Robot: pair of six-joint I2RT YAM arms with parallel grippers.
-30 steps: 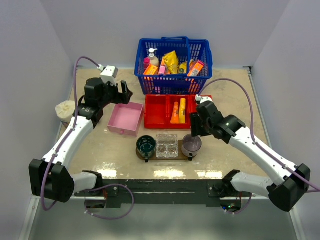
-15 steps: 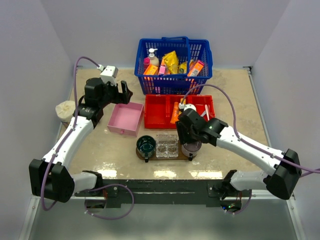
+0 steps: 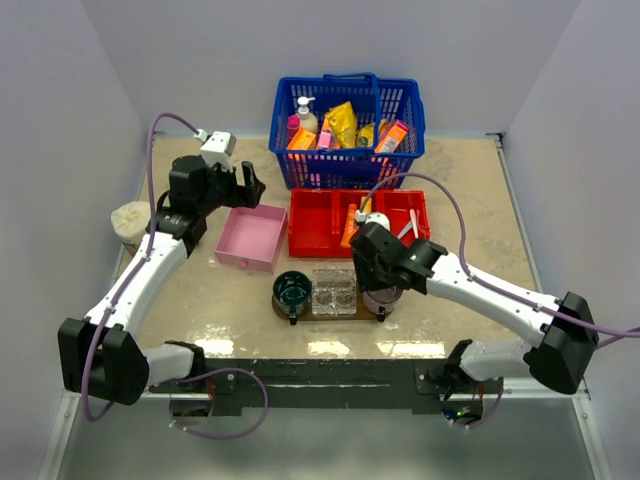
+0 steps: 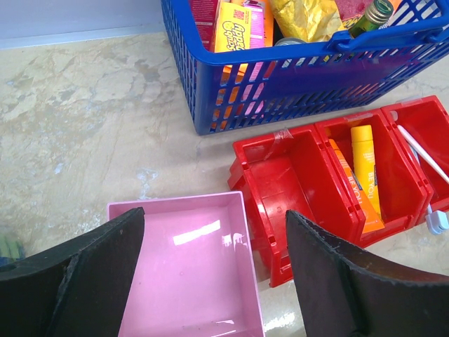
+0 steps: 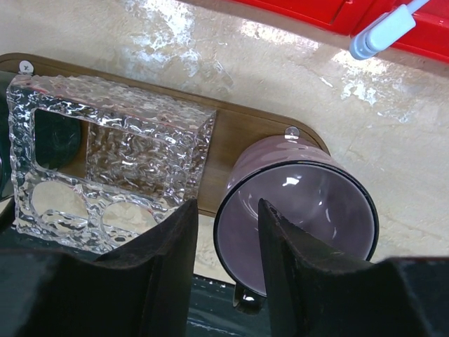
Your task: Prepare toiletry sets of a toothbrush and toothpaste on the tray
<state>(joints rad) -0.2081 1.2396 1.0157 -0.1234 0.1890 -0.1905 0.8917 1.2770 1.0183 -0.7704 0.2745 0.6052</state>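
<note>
As I judge it, the task was hardly begun: no set lay yet on the flat dark brown wooden tray [image 5: 235, 137]. On the tray stood only a dark green cup [image 3: 292, 290] at its left end, a clear knobbly glass holder [image 5: 119, 154] in its middle and a purple glass cup [image 5: 302, 203] at its right end.

Both small orange-yellow toothpaste tubes [image 4: 365, 165] lay side by side in the middle compartment of the red plastic three-compartment bin [image 4: 280, 175], just behind the tray. A thin white toothbrush [image 4: 423, 149] lay in the compartment of that bin behind the tray's right end. A second one I could not make out with certainty.

The right gripper [image 5: 228, 210] hung low over the right part of the tray. Its jaws were partly apart and empty, with the left rim of the purple glass cup showing in the gap; whether they touched it I could not tell. The left gripper [image 4: 216, 225] hovered over the pink box [image 4: 182, 281], behind and to the left of the tray, its jaws wide apart and holding nothing.

In my judgement nearly everything was left to do: the brushes and tubes had to be taken from the bin and laid on the tray in pairs.
</note>
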